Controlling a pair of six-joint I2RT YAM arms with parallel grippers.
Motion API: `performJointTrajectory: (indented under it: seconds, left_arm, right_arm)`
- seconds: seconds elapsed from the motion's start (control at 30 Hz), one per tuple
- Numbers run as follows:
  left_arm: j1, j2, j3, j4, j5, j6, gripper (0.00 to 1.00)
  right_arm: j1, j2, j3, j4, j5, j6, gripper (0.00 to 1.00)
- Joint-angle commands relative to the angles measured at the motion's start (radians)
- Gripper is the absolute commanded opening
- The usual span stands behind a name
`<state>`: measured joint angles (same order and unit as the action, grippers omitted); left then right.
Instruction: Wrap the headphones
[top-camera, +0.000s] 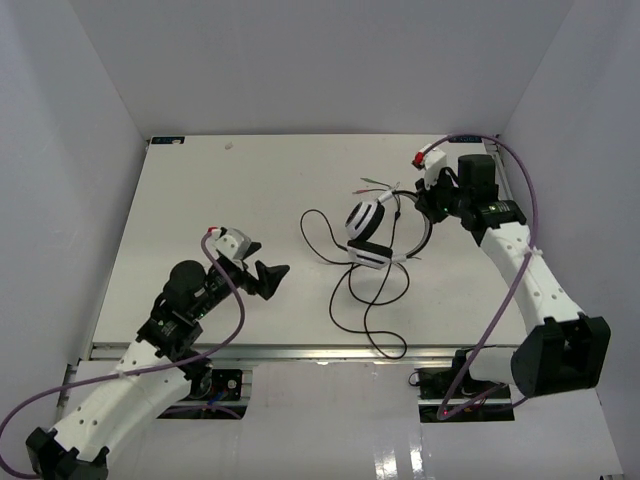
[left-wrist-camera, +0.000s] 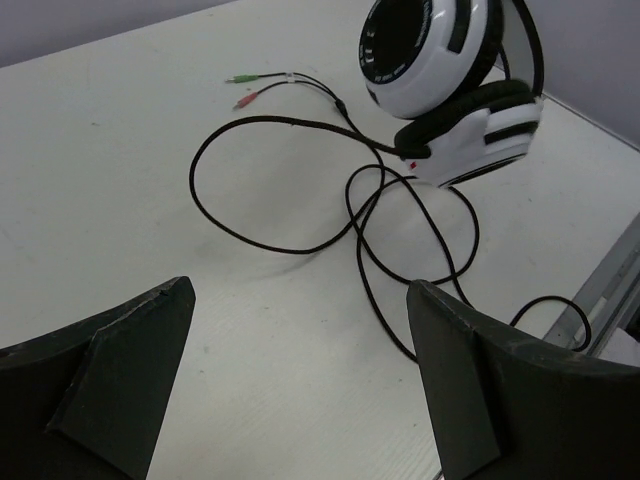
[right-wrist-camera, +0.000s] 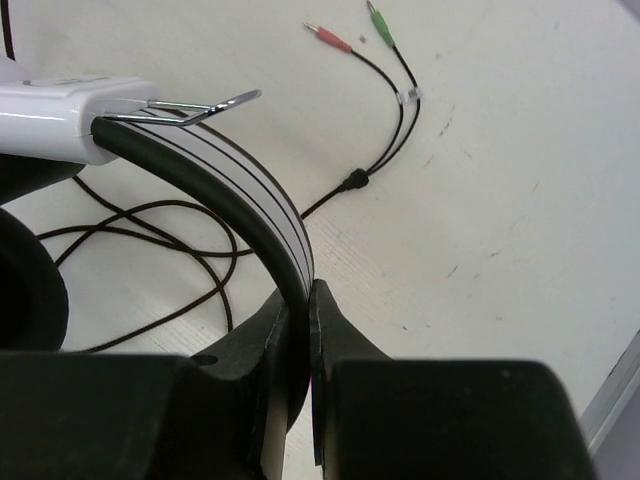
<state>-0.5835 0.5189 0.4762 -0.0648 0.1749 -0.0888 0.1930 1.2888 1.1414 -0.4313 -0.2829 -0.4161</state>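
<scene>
The headphones (top-camera: 368, 232) have white ear cups, black pads and a black-and-white headband (right-wrist-camera: 245, 185), and hang in the air over mid-table. Their thin black cord (top-camera: 365, 300) lies in loose loops toward the near edge. Its red and green plugs (right-wrist-camera: 352, 35) rest on the table behind. My right gripper (top-camera: 428, 203) is shut on the headband, and its closed jaws pinch the band in the right wrist view (right-wrist-camera: 303, 300). My left gripper (top-camera: 268, 276) is open and empty, to the left of the cord loops. In the left wrist view (left-wrist-camera: 300, 330) the headphones (left-wrist-camera: 445, 80) and the cord (left-wrist-camera: 290, 190) lie ahead of it.
White walls close in the table on three sides. A metal rail (top-camera: 300, 352) runs along the table's near edge. Thick purple cables (top-camera: 515, 270) hang along both arms.
</scene>
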Motion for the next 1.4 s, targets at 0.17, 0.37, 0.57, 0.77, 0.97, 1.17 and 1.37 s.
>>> performJointTrajectory:
  seconds: [0.17,0.37,0.57,0.77,0.97,1.17,1.37]
  left_arm:
    - [0.003,0.173,-0.041,0.333,0.414,0.302,0.98]
    - [0.002,0.083,-0.132,0.42,0.444,0.377,0.98]
    - [-0.026,0.127,-0.205,0.535,0.423,0.333,0.98]
    - [-0.054,0.305,-0.182,0.636,0.428,0.246,0.86]
    - [-0.101,0.46,-0.166,0.793,0.362,0.158,0.77]
    - [-0.18,0.559,-0.161,0.889,0.262,0.115,0.69]
    - [-0.194,0.614,-0.216,1.048,0.218,0.019,0.64]
  right_arm:
    - [-0.05,-0.229,0.053,-0.116,-0.4,-0.107,0.08]
    - [-0.05,-0.252,0.143,-0.232,-0.462,-0.089,0.08]
    - [-0.05,-0.225,0.177,-0.249,-0.579,-0.038,0.08]
    - [-0.05,-0.219,0.207,-0.252,-0.597,-0.018,0.08]
    - [-0.05,-0.217,0.222,-0.252,-0.604,0.001,0.08]
    - [-0.05,-0.205,0.254,-0.235,-0.618,0.066,0.08]
    - [-0.072,-0.176,0.34,-0.22,-0.657,0.167,0.08]
